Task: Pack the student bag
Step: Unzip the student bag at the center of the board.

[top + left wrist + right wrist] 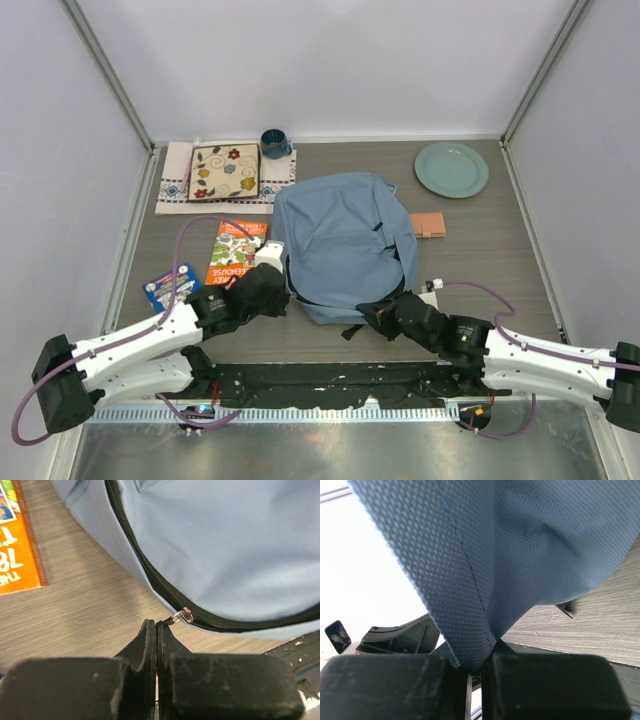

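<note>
Left wrist: left gripper (157, 627) pinches the zipper pull (183, 615) of the student bag (225, 545); right gripper (470, 666) clamps its fabric.

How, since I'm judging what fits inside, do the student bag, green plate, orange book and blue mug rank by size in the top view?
1. student bag, by far.
2-3. green plate and orange book: too alike to rank, the book partly hidden by the left arm.
4. blue mug.

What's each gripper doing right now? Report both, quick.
Left gripper: closed, pinching the zipper pull of the backpack.
Right gripper: closed on a fold of the backpack's fabric.
</note>
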Motion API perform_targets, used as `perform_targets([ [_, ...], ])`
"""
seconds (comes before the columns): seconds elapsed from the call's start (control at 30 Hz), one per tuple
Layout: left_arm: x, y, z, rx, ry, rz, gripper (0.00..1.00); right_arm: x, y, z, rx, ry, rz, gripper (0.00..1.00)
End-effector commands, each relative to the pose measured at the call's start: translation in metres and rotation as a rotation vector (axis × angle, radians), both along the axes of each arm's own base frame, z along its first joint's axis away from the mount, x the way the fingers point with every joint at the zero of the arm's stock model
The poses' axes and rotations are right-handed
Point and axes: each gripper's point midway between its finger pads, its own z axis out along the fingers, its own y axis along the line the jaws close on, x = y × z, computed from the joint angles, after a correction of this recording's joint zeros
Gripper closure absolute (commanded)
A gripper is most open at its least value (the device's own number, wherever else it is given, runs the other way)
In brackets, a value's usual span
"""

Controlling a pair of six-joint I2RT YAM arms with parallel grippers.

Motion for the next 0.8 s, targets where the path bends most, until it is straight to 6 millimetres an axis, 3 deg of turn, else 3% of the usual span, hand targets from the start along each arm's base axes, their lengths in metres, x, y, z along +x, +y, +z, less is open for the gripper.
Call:
perform_targets([
  [0.0, 0.024, 0.041, 0.004, 0.187, -0.056, 0.092, 1.00, 0.003, -0.027, -0.029, -0.185, -0.034, -0.011, 0.99],
  [0.2, 0.046, 0.055, 0.005, 0.238, -0.065, 0.139, 1.00, -0.003, -0.025, -0.031, -0.167, -0.043, 0.028, 0.99],
  [0.57, 0.095, 0.074, 0.035, 0.276, -0.140, 0.220, 1.00, -0.012, -0.023, -0.037, -0.189, -0.049, 0.105, 0.99],
  [0.77, 0.114, 0.087, 0.037, 0.308, -0.123, 0.277, 1.00, -0.014, -0.019, -0.037, -0.191, -0.059, 0.131, 0.99],
])
